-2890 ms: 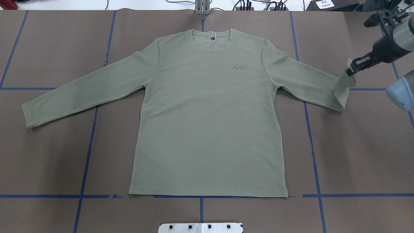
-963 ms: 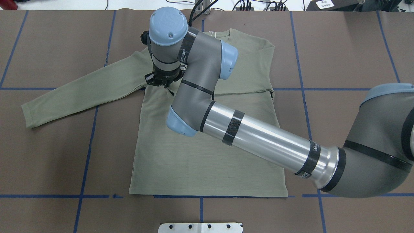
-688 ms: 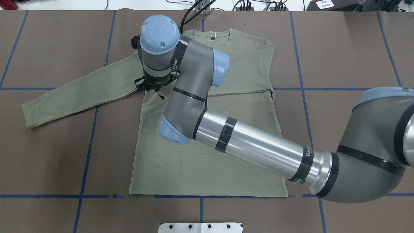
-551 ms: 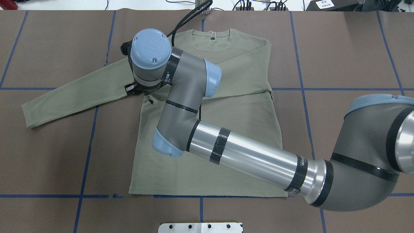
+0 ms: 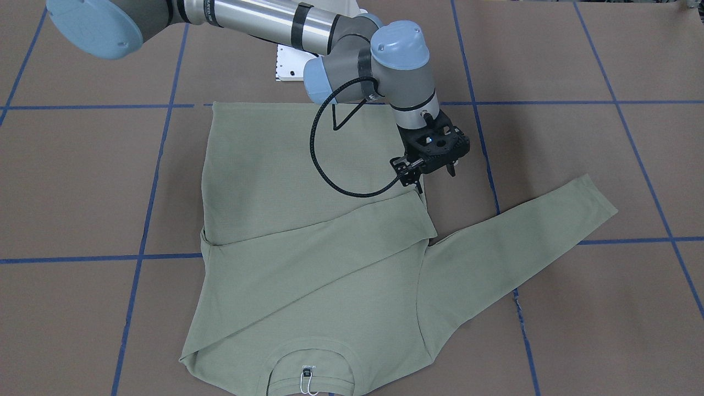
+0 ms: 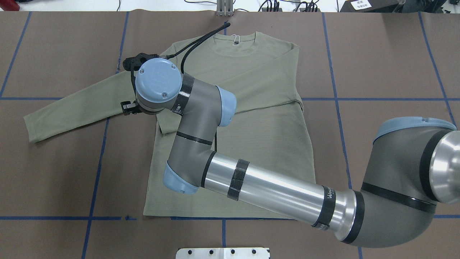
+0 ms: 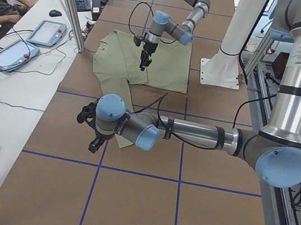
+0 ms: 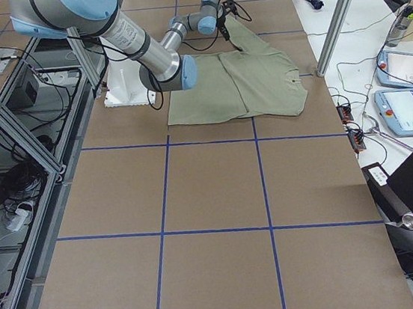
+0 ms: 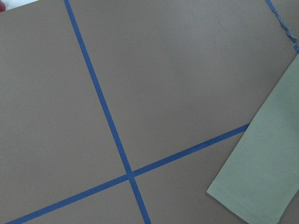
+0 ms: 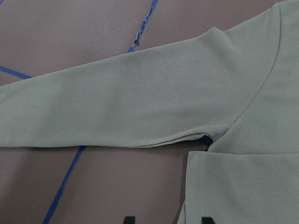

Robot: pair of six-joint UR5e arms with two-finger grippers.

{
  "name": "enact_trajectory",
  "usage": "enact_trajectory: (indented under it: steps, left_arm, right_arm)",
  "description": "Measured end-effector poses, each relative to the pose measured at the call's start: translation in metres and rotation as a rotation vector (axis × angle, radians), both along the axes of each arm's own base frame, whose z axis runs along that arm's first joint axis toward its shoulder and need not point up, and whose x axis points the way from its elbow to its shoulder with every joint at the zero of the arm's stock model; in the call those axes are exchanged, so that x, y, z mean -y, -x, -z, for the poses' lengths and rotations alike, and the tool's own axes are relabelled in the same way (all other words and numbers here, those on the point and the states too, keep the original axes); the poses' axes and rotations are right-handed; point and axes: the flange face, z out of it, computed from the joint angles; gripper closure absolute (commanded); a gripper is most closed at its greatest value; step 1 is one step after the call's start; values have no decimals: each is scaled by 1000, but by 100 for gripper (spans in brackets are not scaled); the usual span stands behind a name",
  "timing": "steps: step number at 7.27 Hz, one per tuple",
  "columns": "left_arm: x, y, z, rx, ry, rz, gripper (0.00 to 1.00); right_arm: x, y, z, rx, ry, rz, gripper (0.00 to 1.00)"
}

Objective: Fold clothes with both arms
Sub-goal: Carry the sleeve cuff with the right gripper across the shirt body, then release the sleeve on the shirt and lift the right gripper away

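Presently the right gripper (image 5: 435, 177) hangs open and empty, jaws spread. The shirt (image 5: 286, 181) lies flat below it, and the folded sleeve cuff (image 5: 419, 215) sits just beneath its fingertips. Recommendation: rise straight up before moving away, lest a finger drag that cuff. The left gripper (image 7: 95, 143) hovers over the outstretched sleeve (image 5: 522, 231); its opening cannot be determined.

Brown table cover (image 6: 54, 172), blue tape grid (image 6: 54, 218)

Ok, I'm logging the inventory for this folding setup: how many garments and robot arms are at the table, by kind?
Green shirt: 1
Robot arms: 2 (right arm, left arm)
Total: 3
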Motion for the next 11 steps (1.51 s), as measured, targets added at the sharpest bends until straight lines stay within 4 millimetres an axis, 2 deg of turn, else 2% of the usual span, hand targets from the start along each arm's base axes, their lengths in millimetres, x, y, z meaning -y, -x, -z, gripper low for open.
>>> enact_trajectory:
  steps: [2, 3, 4, 5, 6, 9, 11]
  left_arm:
    - [6, -9, 0, 13, 13, 4, 0]
    - [9, -17, 2, 30, 23, 35, 0]
    - [7, -33, 2, 36, 35, 95, 0]
    - [0, -60, 1, 22, 60, 172, 0]
    - [-9, -90, 1, -9, 96, 245, 0]
    - [-51, -183, 2, -120, 319, 424, 0]
    - [-75, -235, -1, -121, 413, 517, 0]
  right_arm:
    - [21, -21, 1, -46, 50, -34, 0]
    - [38, -45, 0, -101, 99, -37, 0]
    - [58, -81, -8, -145, 164, -24, 0]
    - [76, -125, -25, -169, 225, -15, 0]
    - [86, -172, -50, -193, 257, -6, 0]
    - [97, -312, -144, -349, 230, 39, 0]
    - [112, -375, -189, -387, 223, 83, 0]
